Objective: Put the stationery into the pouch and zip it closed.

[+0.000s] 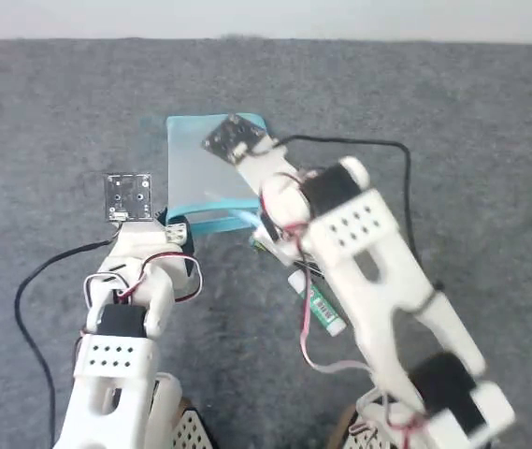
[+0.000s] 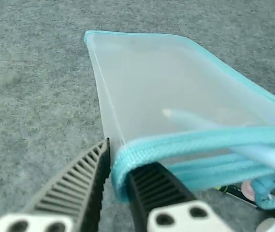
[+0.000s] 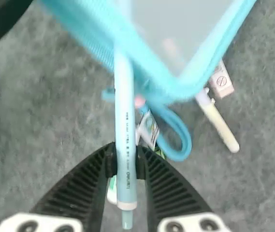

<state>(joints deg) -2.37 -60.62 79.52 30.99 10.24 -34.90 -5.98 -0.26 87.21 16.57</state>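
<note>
The high camera is looking steeply down over the table (image 1: pixel 50 103); the wrist cameras are peering closely past the left gripper (image 2: pixel 120 159) and right gripper (image 3: pixel 125 147); all are sharing the pouch (image 1: pixel 200 178) mouth.

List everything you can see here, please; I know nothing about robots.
pouch: one, see-through with turquoise zip edge, on the mat between the arms.
pen: one, pale blue, tip inside the pouch mouth.
marker: one, cream, on the mat beside the pouch.
green-and-white stick: one, on the mat under the right arm.
mat: one, grey.
left fingers: black, shut on the pouch corner.
right fingers: black, shut on the pen.
</note>
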